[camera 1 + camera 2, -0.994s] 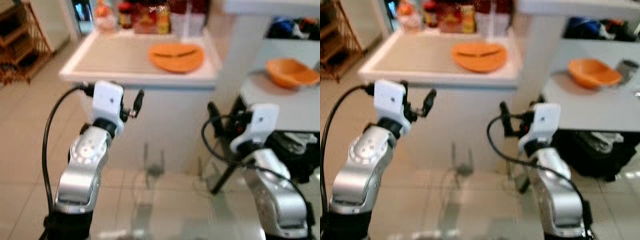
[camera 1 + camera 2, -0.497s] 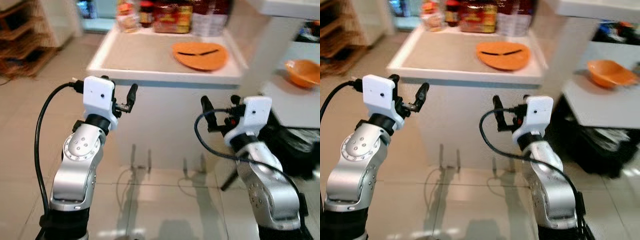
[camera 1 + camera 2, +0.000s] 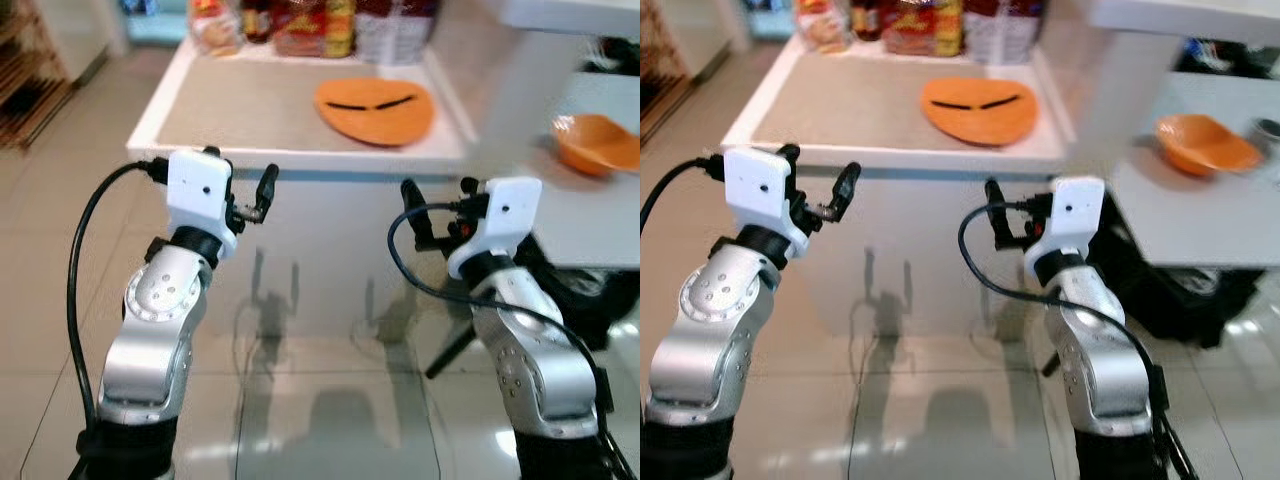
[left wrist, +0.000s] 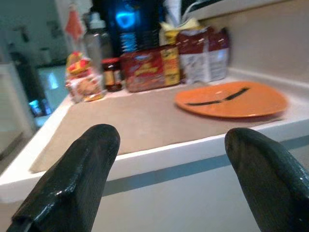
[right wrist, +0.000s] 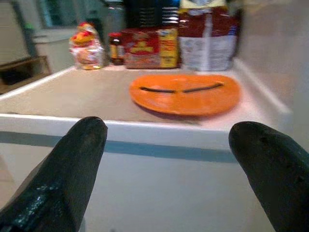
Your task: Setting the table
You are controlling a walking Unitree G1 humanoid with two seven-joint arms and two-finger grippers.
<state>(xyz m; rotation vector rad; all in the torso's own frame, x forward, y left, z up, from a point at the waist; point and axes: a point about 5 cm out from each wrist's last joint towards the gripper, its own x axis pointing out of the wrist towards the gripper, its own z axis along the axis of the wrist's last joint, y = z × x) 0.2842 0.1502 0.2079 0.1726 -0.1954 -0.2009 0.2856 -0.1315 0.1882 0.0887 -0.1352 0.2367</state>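
Plate: orange plate (image 3: 375,108) lies flat on the white counter (image 3: 240,115), toward its right side, w/ two dark utensils (image 5: 181,89) laid end to end across it. Prob. the thing to fetch for the table; stacked that way so plate + cutlery go in one carry.
Left gripper: left gripper (image 4: 169,159) held up in front of the counter edge, short of it, fingers spread wide, nothing btwn them. Aimed along the counter top, so plate sits in its line of sight.
Right gripper: right gripper (image 5: 169,154) at same height, also short of the edge, jaws wide, empty; plate dead ahead. Both arms raised & pre-opened, looks like approach posture for a two-sided pick.
Bowl: orange bowl (image 3: 597,143) on a grey table (image 3: 1200,215) to the right, well apart from plate; untouched.
Back of counter: jars & food packets (image 4: 149,67) lined vs. the wall, clear of the plate, so reach path is free.
Stage: early, nothing grasped yet.
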